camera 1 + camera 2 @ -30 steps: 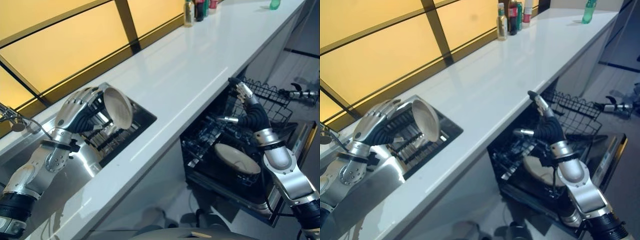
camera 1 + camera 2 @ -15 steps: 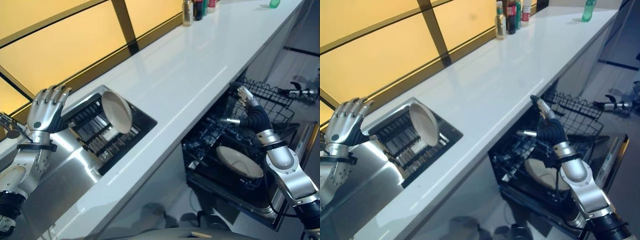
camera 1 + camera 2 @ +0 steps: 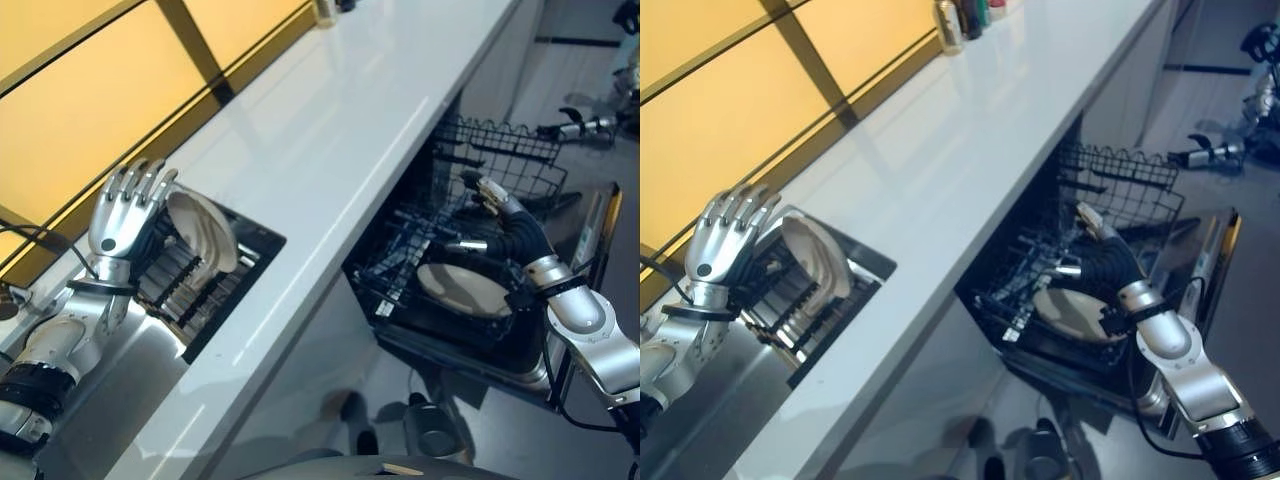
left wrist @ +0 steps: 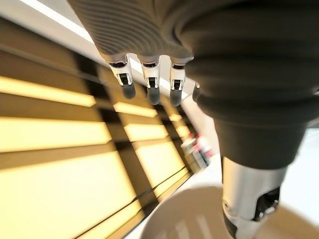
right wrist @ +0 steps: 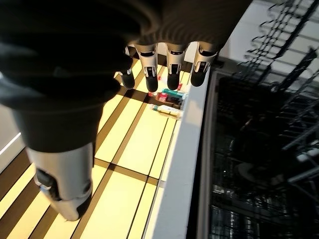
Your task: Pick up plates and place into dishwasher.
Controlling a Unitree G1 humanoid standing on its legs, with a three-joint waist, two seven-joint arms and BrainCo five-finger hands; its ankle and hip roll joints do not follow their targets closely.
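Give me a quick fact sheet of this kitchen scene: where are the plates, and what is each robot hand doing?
plate in sink rack: standing on edge, not held
plate in dishwasher: lying in the lower rack
left robot hand: fingers straight, raised beside the sink plate
right robot hand: fingers straight, above the dishwasher plate, holding nothing
dishwasher: open, racks pulled out
bottles: at the counter's far end

The left hand, close beside the cream plate in the sink rack a second ago and then moved aside with fingers spread, has been brought back just behind the plate, fingers straight. The right hand has been lowered over the plate in the dishwasher rack. The camera has been shifted.
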